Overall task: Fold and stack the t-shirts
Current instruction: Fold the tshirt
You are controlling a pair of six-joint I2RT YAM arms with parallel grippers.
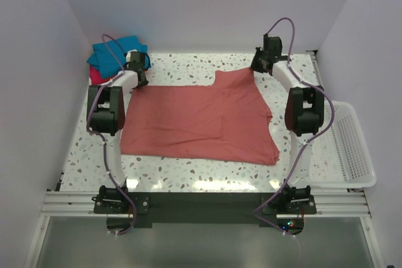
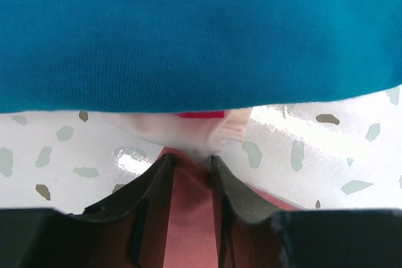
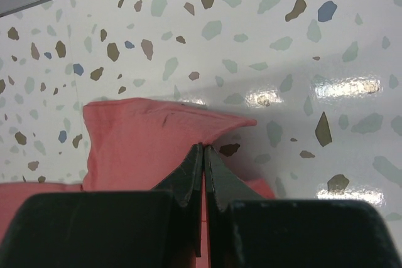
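Observation:
The salmon-pink t-shirt [image 1: 195, 120] lies spread flat on the speckled table. My left gripper [image 1: 139, 73] is at its far left corner, jaws nearly closed with salmon cloth [image 2: 188, 211] between them [image 2: 188, 158], not yet gripped. My right gripper [image 1: 259, 62] is at the far right corner, jaws shut tight [image 3: 204, 147] on the shirt's raised edge [image 3: 144, 142]. A folded teal-blue t-shirt [image 1: 113, 51] sits at the back left on a magenta-pink one [image 1: 96, 75]. The teal one fills the top of the left wrist view [image 2: 201, 29]. No orange t-shirt shows clearly.
A white mesh basket [image 1: 352, 149] stands at the table's right edge. White walls close in the back and both sides. The folded stack lies just beyond my left gripper.

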